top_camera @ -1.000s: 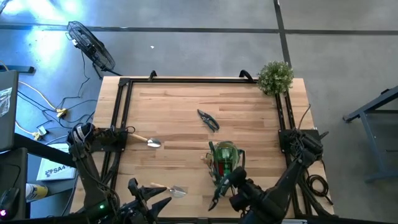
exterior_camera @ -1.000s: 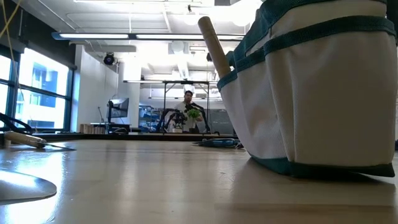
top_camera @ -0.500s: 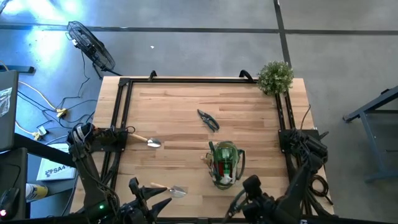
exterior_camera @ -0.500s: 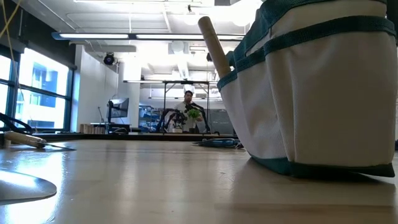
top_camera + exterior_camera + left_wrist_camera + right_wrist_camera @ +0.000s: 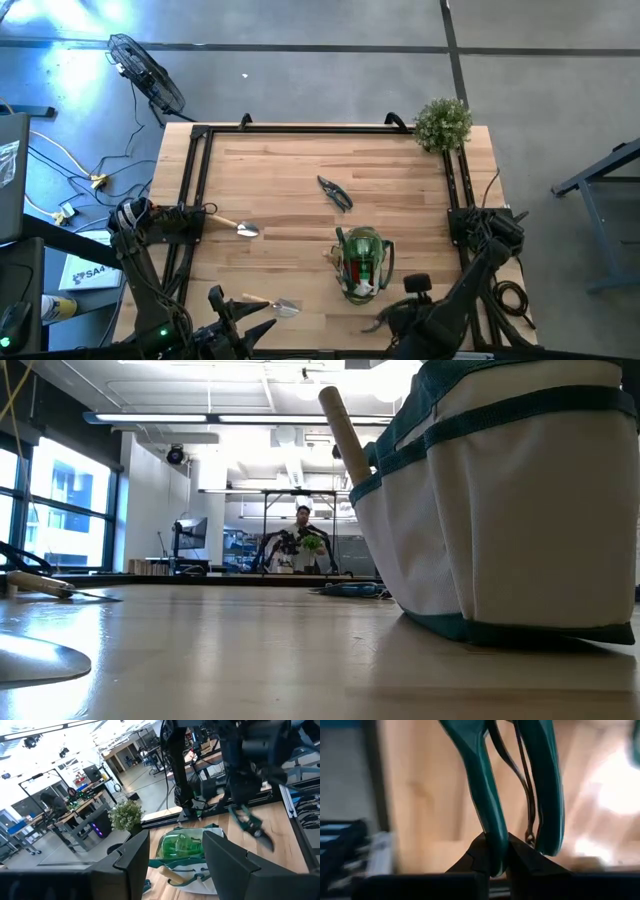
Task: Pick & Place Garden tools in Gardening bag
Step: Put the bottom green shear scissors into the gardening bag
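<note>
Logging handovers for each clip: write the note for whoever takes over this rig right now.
Left tool: open and empty, at the table's robot-side edge, next to a trowel.
Right tool: shut on one handle of the green shears, off the table, on the robot's side of the bag.
Done: bottle and a wooden handle are in the bag.
Left: put the green shears in. Then the near trowel, the second trowel at the left, and the dark shears mid-table.
</note>
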Robot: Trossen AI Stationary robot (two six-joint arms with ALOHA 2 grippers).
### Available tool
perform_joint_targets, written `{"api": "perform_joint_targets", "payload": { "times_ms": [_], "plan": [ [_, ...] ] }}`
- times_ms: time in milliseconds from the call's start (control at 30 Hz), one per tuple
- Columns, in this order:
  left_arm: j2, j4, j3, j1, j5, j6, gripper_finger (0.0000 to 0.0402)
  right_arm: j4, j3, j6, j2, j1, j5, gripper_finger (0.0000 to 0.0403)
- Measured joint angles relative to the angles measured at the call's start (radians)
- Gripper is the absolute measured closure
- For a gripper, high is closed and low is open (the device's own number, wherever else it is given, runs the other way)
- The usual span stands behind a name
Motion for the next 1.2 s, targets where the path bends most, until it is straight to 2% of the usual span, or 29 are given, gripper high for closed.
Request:
{"api": "perform_joint_targets", "payload": {
  "times_ms": [133,367,600,833,967,1200],
  "plan": [
    [0.0,-0.004,0.0,0.0,0.009,0.0,0.0226,0.0,0.038,0.118,-0.029,-0.015,-0.178,0.038],
    [0.0,-0.006,0.0,0.0,-0.027,0.008,0.0227,-0.001,0.045,0.417,-0.073,-0.095,-0.404,0.038],
    [-0.038,-0.01,0.0,-0.002,-0.04,0.125,0.0227,0.042,0.045,0.585,-0.072,-0.166,-0.623,0.038],
    [-0.168,-0.228,0.0,-0.01,-0.038,0.124,0.0227,0.3,0.046,0.758,-0.072,-0.208,-0.701,0.038],
    [-0.276,-0.379,0.001,-0.008,-0.014,0.001,0.0227,0.386,0.045,0.877,-0.072,-0.22,-0.726,0.038],
    [-0.431,-0.678,0.001,-0.006,0.238,-0.312,0.0227,0.385,0.088,0.972,-0.071,-0.263,-0.729,0.038]
  ]
}}
